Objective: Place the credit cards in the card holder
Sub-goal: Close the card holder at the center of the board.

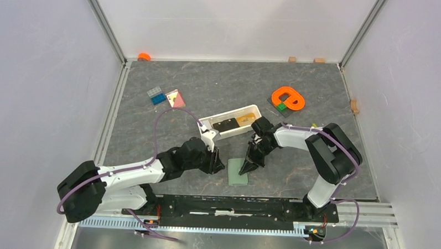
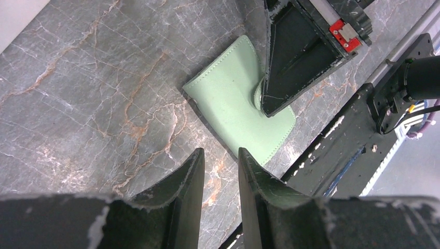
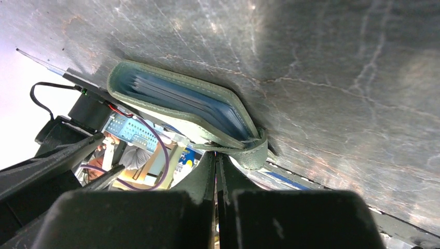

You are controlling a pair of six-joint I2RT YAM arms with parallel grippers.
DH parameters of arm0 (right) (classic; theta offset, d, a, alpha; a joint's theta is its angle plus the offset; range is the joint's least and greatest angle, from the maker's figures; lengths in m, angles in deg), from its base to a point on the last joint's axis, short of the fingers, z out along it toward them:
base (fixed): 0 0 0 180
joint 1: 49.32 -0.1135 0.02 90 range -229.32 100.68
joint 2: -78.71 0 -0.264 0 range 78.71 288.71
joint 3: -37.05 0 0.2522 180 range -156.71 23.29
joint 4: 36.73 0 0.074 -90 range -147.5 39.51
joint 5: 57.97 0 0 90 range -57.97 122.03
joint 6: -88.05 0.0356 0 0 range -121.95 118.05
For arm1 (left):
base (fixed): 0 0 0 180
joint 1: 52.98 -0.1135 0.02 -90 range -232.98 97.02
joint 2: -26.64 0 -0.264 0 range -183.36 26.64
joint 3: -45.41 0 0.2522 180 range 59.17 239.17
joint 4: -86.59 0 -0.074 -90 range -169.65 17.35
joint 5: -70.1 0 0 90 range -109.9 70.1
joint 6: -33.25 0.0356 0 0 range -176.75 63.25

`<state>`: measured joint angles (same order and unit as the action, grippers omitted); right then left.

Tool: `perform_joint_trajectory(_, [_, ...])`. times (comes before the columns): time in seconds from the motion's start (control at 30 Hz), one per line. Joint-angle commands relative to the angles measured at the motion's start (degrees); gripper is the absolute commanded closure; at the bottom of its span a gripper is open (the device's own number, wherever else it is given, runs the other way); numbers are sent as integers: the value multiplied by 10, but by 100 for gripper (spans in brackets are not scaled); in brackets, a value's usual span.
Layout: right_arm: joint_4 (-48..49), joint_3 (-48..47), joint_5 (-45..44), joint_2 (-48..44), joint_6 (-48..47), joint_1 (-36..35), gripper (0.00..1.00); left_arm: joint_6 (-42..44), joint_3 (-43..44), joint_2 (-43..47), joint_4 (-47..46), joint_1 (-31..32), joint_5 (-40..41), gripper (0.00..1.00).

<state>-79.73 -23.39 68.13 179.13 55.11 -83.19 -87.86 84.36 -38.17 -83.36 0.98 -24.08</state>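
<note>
Jaws of my right gripper (image 3: 216,161) pinched on the card holder's (image 2: 228,104) strap (image 3: 253,153), my left gripper (image 2: 221,168) slightly parted, empty, holder just beyond its tips.

Left arm (image 1: 129,174), 8 o'clock, and right arm (image 1: 293,137), 4 o'clock: white shells, black joints, lilac cables (image 1: 177,108), scuffed black wedge-shaped fingers (image 2: 179,187).

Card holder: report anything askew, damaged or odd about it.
The card holder is not lying shut. The right gripper pinches its snap strap, and the right wrist view shows the covers gaping, with the blue inside exposed. No tear or other damage shows.
</note>
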Motion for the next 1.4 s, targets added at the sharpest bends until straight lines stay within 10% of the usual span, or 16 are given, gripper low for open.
perform_joint_trajectory(0.0, [32,15,-281,84,35,-1,100,24,0,18,-4,-2,-10,62])
perform_joint_trajectory(1.37, [-83,-69,-257,272,108,-5,100,21,-12,56,22,-20,0,62])
